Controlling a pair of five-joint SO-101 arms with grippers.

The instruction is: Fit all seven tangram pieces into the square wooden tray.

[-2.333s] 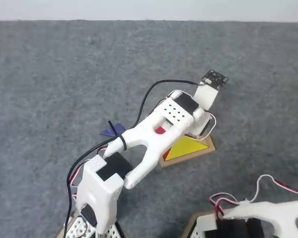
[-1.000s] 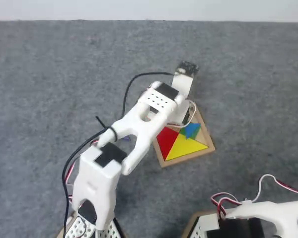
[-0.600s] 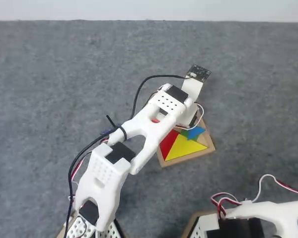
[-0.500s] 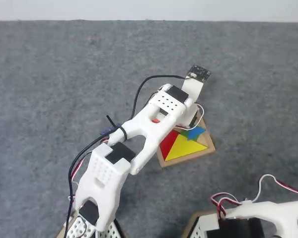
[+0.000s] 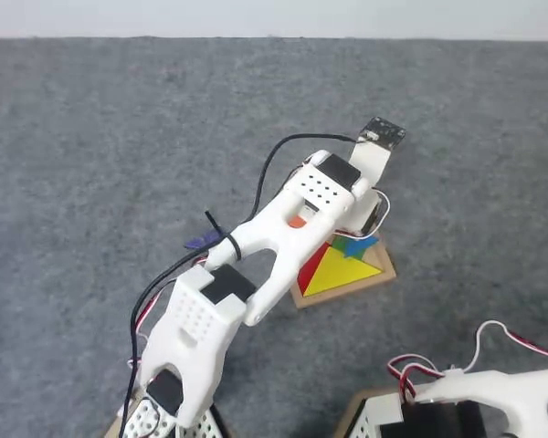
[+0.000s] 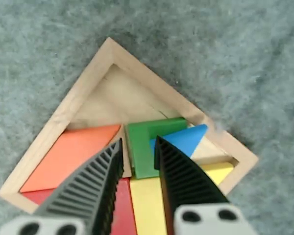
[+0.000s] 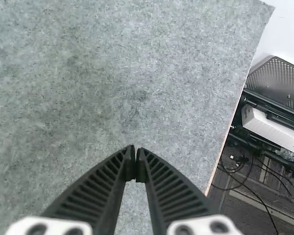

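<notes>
OK, left of centre on the grey worktop [image 5: 91, 137]: purple piece [image 5: 201, 243] lying flat, well apart from the tray and half tucked behind the left arm [image 5: 283, 237]. It looks thin, light and rigid, prob. painted wood, so a smooth face and slick edges. Best bet is to pinch it across two straight opposite edges, low down by the mat, not on a point. Moving right, the left claw [image 6: 138, 147] hangs over the tray [image 6: 63, 115], fingers a little apart, nothing between them. Below it the orange piece [image 6: 73, 156], red piece [image 6: 121, 205] and yellow piece [image 6: 147, 205] look bedded flat. The green piece [image 6: 157, 128] sits beside the orange. The blue piece [image 6: 183, 139] seems to ride up over the green one's edge, though I can't tell for sure. If so, a sideways nudge beats a lift, since these bits skid easily. Bare wood shows in the tray's far corner, so there's room for more. Far right, the right arm [image 5: 493, 392] is parked at the near edge, well clear of the tray. Its right claw [image 7: 135, 149] has its tips pressed together over plain mat, gripping nothing.
</notes>
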